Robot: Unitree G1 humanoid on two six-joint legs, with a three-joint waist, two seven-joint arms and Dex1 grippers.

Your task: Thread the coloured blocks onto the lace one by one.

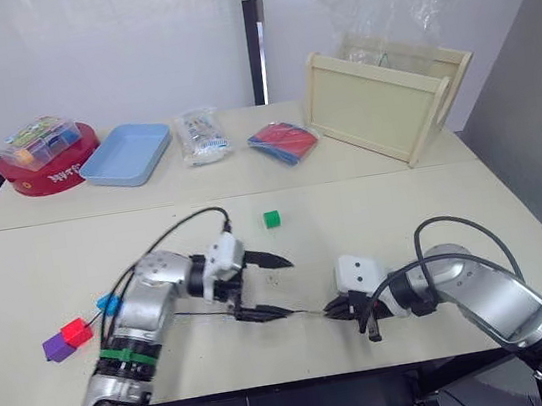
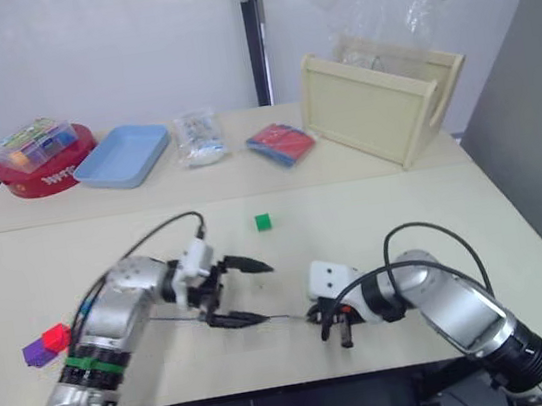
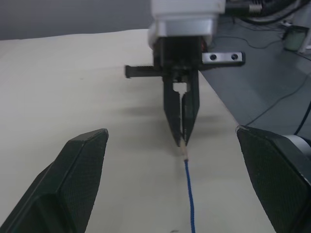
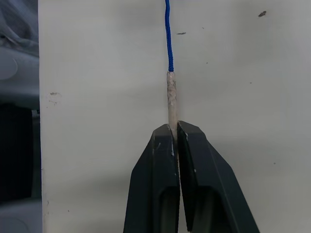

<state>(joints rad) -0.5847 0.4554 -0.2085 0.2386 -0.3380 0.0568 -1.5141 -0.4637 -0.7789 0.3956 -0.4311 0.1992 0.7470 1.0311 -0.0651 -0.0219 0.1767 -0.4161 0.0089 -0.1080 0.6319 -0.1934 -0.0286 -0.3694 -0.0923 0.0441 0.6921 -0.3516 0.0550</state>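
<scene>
The right hand (image 4: 176,133) was pinched tight on the pale stiff tip of the lace (image 4: 168,39). It held the tip low, just over the counter (image 1: 374,219), near the front edge. The thin blue lace ran flat along the counter from that tip toward the left hand (image 1: 273,286).

The left hand was wide apart and held nothing. One black finger (image 1: 267,259) pointed out above the lace and the other one lay low beside the lace, which passed between them.

A green block (image 1: 271,219) sat alone in the middle of the counter, well apart from both hands. A red block (image 1: 76,332) and a purple block (image 1: 57,347) sat touching each other near the left edge. A light blue block (image 1: 110,304) was close by them, next to the left arm.

At the back of the counter were a blue tray (image 1: 127,154), a clear box (image 1: 37,142) of coloured bits on a red tin (image 1: 50,175), and a wooden tray (image 1: 384,98) tipped up on its side.
</scene>
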